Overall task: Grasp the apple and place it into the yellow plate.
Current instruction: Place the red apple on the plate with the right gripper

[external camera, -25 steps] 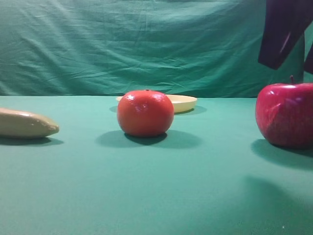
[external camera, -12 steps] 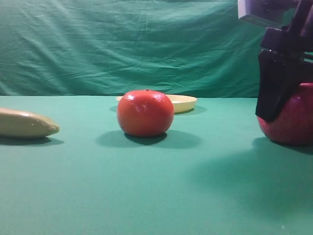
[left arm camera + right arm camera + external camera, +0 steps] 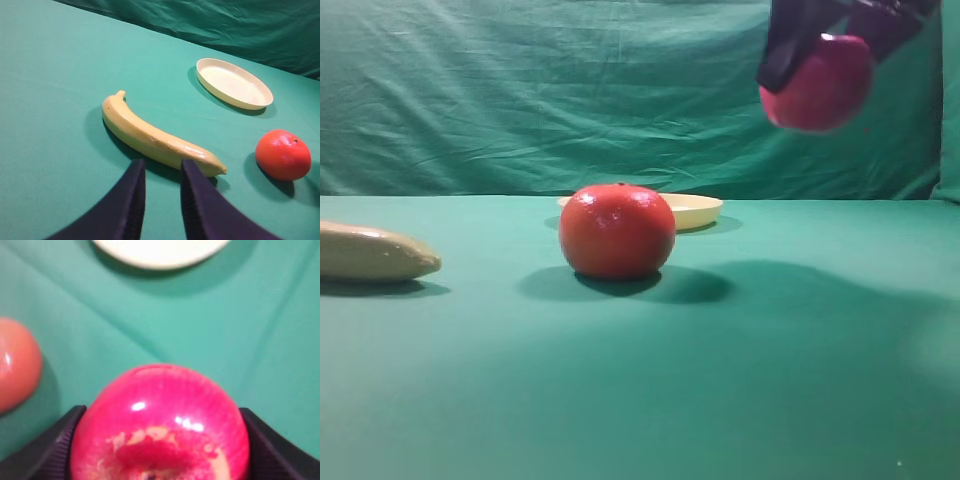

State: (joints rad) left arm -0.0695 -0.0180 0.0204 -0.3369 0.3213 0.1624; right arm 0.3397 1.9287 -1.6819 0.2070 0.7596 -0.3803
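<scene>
Now right gripper (image 3: 160, 440) clamps apple (image 3: 160, 422) aloft; no writing visible.

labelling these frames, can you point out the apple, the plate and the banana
apple (image 3: 820, 85), exterior high view, its red side below the gripper.
plate (image 3: 234, 84), left wrist view, the bare inner floor.
banana (image 3: 150, 137), left wrist view, the middle of its curved body.

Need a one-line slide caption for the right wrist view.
Right gripper holds glossy crimson apple above green cloth, pale yellow plate ahead.
</scene>
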